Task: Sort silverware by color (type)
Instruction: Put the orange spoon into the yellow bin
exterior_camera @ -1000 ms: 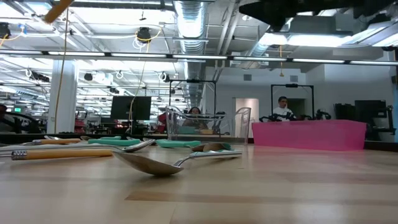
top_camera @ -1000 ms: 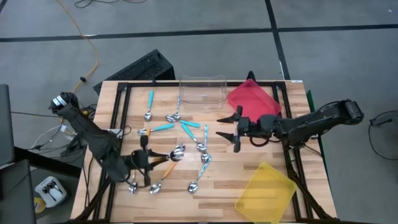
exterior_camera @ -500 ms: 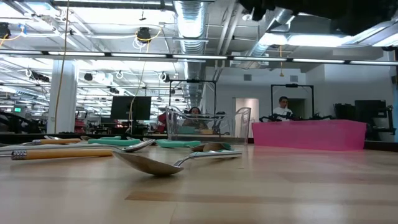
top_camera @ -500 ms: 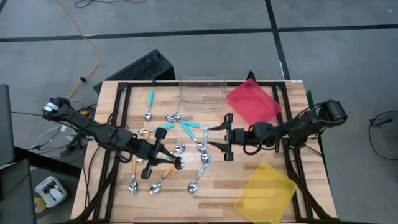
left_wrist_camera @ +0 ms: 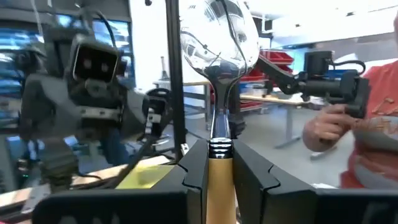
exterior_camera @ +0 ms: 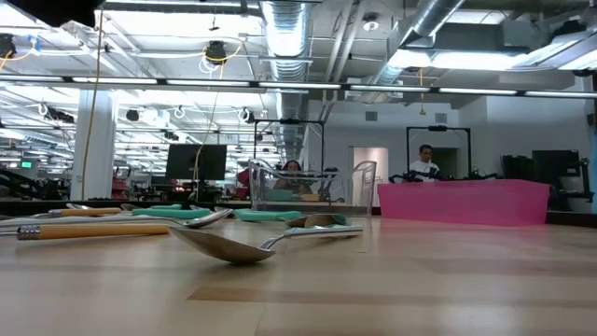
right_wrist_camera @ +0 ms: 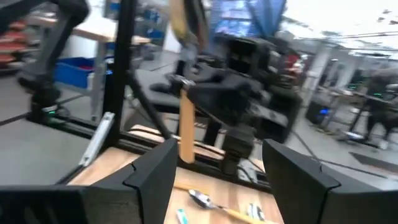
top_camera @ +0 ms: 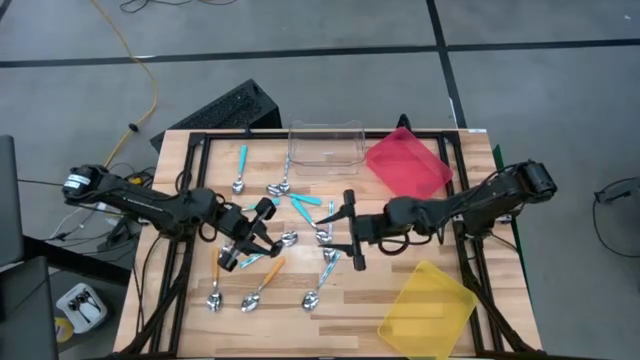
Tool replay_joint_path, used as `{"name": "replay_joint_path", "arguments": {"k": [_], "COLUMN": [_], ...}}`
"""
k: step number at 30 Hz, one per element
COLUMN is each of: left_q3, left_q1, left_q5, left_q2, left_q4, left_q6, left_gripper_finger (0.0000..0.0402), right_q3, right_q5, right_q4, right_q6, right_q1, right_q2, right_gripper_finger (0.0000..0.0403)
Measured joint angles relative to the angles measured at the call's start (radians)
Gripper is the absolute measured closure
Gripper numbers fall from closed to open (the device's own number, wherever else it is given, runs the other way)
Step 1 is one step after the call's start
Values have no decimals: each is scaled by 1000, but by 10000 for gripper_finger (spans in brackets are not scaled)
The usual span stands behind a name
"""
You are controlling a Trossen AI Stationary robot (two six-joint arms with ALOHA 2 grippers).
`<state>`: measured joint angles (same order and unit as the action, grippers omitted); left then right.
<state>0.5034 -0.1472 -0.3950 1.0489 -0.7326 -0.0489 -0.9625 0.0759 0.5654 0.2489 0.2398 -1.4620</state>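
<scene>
My left gripper is near the table's middle, shut on an orange-handled spoon that stands upright, bowl on top; the right wrist view shows the same spoon clear of the table. My right gripper is open and faces it from the right, touching nothing. Other spoons lie flat on the wood: teal ones, light blue ones and orange ones. One spoon lies close to the low camera. My left gripper pinches the spoon's orange handle between its two fingers, just below the metal collar. The fingers come in about level from the table's left and lie across the handle. The spoon is lifted clear and upright, its handle end hanging below.
A clear tray and a red tray sit at the far edge, a yellow tray at the near right corner. Beyond the table a person's hand and orange sleeve show.
My left gripper has risen a little and stayed in about the same place over the table, carrying the orange spoon, which is now upright. My right gripper has moved left toward the table's middle, closer to the left gripper, staying open.
</scene>
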Motion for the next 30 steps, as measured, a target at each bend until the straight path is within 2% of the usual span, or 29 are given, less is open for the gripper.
{"name": "replay_joint_path", "arguments": {"k": [4, 8, 12, 17, 24, 30], "left_q3": [0, 0, 0, 0, 0, 0], "left_q1": [7, 7, 7, 7, 7, 7], "left_q5": [-27, -27, 43, 78, 78, 79], "left_q2": [0, 0, 0, 0, 0, 0], "left_q4": [0, 58, 132, 182, 245, 305], "left_q6": [-47, -116, -181, -266, -345, -358], "left_gripper_finger": [366, 365, 370, 364, 367, 365], "right_q3": [-57, -70, -126, -221, -303, -306], "right_q5": [-60, -30, -23, 3, 98, 29], "right_q4": [-18, -77, -192, -369, -476, -465], "right_q6": [80, 169, 229, 263, 352, 364], "right_q1": [0, 0, 0, -4, 9, 15], "right_q2": [1, 6, 9, -51, -115, -116], "right_gripper_finger": [143, 143, 143, 143, 143, 143]}}
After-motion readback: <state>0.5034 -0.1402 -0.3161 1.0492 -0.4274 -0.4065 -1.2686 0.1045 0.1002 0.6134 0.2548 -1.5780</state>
